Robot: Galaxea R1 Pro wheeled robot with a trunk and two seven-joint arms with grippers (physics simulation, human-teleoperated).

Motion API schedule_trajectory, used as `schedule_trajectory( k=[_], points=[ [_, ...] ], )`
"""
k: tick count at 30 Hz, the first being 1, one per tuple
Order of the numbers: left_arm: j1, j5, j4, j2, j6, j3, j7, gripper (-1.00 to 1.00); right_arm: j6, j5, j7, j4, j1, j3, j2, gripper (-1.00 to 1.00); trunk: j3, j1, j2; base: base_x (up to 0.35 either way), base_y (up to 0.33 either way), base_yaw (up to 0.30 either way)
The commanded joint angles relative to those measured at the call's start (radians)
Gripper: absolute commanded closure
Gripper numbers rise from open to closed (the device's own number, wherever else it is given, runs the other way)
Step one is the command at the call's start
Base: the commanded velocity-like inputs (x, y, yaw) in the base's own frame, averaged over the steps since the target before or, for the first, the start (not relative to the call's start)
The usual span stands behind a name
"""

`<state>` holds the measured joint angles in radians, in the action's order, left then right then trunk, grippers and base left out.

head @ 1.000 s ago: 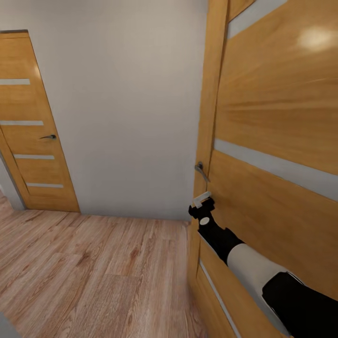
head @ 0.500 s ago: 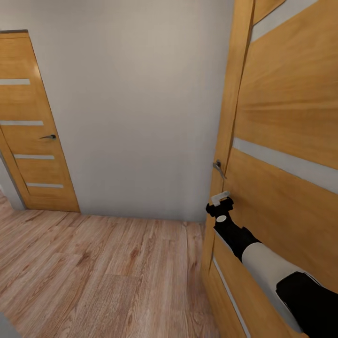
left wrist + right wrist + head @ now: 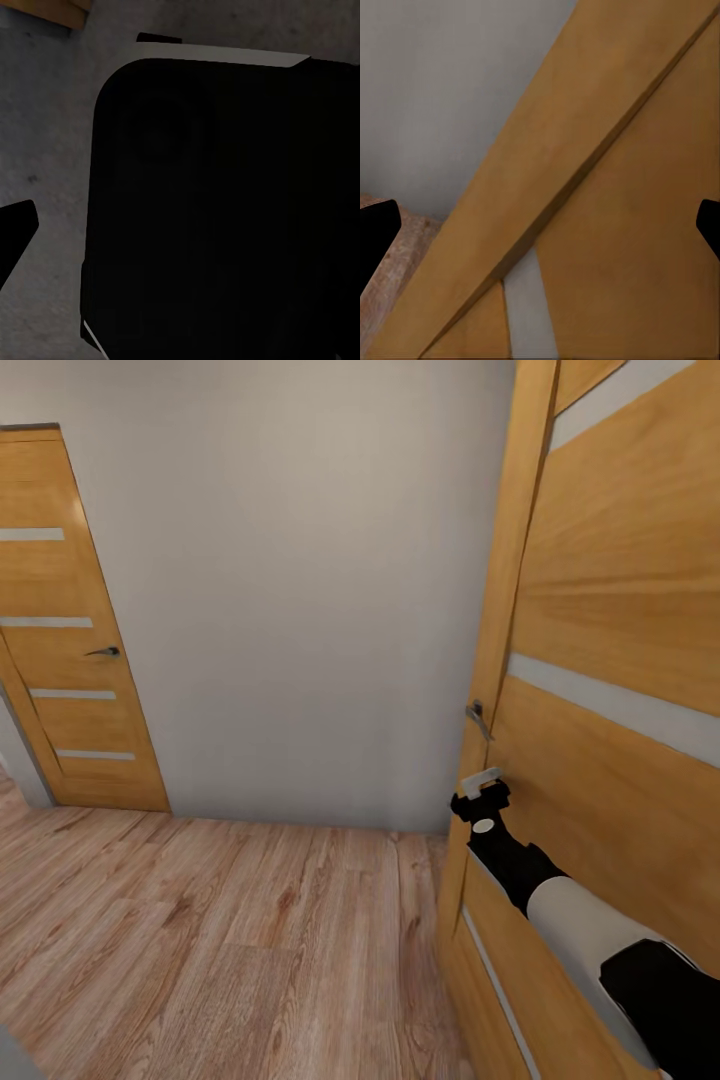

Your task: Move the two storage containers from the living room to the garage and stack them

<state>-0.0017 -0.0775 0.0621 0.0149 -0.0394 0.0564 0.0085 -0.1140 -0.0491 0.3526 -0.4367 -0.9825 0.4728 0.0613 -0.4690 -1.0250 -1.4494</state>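
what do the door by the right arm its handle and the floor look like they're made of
Door: likely honey-coloured wood veneer, satin sheen, pale inlaid strips. Handle: seemingly grey metal lever. Floor: light wood or laminate planks, with visible grain and seams.

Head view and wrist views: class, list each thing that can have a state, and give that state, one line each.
Right door: swung ajar, with the right end effector against its face below the lever handle.
Right end effector: fingers spread, holding nothing.
Left door: shut in its frame.
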Motion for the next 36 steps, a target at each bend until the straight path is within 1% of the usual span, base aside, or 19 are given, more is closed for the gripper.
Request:
schedule_trajectory(
  k=[1,4,5,9,11,19,22,28,32,36],
  points=[
    [0.0,-0.007,0.001,0.0,-0.002,0.005,0.001,-1.0,-0.013,-0.007,0.011,0.0,-0.001,-0.002,0.007,-1.0,-0.001,0.0,-0.001,0.0,0.0,0.0],
    [0.0,-0.007,0.001,0.0,-0.002,0.005,0.001,-1.0,-0.013,-0.007,0.012,-0.001,-0.001,-0.01,0.025,-1.0,-0.001,0.0,-0.001,0.0,0.0,0.0],
    [0.0,-0.007,0.001,0.0,-0.002,0.005,0.001,-1.0,-0.013,-0.006,0.012,-0.001,-0.001,-0.019,0.034,-1.0,-0.001,0.0,-0.001,0.0,0.0,0.0],
    [0.0,-0.007,0.001,0.0,-0.002,0.005,0.001,-1.0,-0.013,-0.007,0.012,-0.001,-0.001,-0.054,0.05,-1.0,-0.001,0.0,-0.001,0.0,0.0,0.0],
    [0.0,-0.007,0.001,0.0,-0.002,0.005,0.001,-1.0,-0.012,-0.007,0.012,-0.001,-0.001,-0.065,0.056,-1.0,-0.001,0.0,-0.001,0.0,0.0,0.0],
    [0.0,-0.007,0.001,0.0,-0.002,0.005,0.001,-1.0,-0.012,-0.006,0.011,-0.002,-0.001,-0.078,0.094,-1.0,-0.001,0.0,-0.001,0.0,0.0,0.0],
    [0.0,-0.007,0.001,0.0,-0.002,0.005,0.001,-1.0,-0.012,-0.006,0.011,-0.002,-0.001,-0.078,0.102,-1.0,-0.001,0.0,-0.001,0.0,0.0,0.0],
    [0.0,-0.007,0.001,0.0,-0.002,0.005,0.001,-1.0,-0.012,-0.006,0.011,-0.001,-0.001,-0.081,0.108,-1.0,-0.001,0.0,-0.001,0.0,0.0,0.0],
    [0.0,-0.007,0.001,0.0,-0.002,0.005,0.001,-1.0,-0.012,-0.006,0.011,-0.001,-0.001,-0.096,0.116,-1.0,-0.001,0.0,-0.001,0.0,0.0,0.0],
    [0.0,-0.007,0.001,0.0,-0.002,0.005,0.001,-1.0,-0.012,-0.006,0.011,-0.001,-0.001,-0.121,0.137,-1.0,-0.001,0.0,-0.001,0.0,0.0,0.0]
  ],
)
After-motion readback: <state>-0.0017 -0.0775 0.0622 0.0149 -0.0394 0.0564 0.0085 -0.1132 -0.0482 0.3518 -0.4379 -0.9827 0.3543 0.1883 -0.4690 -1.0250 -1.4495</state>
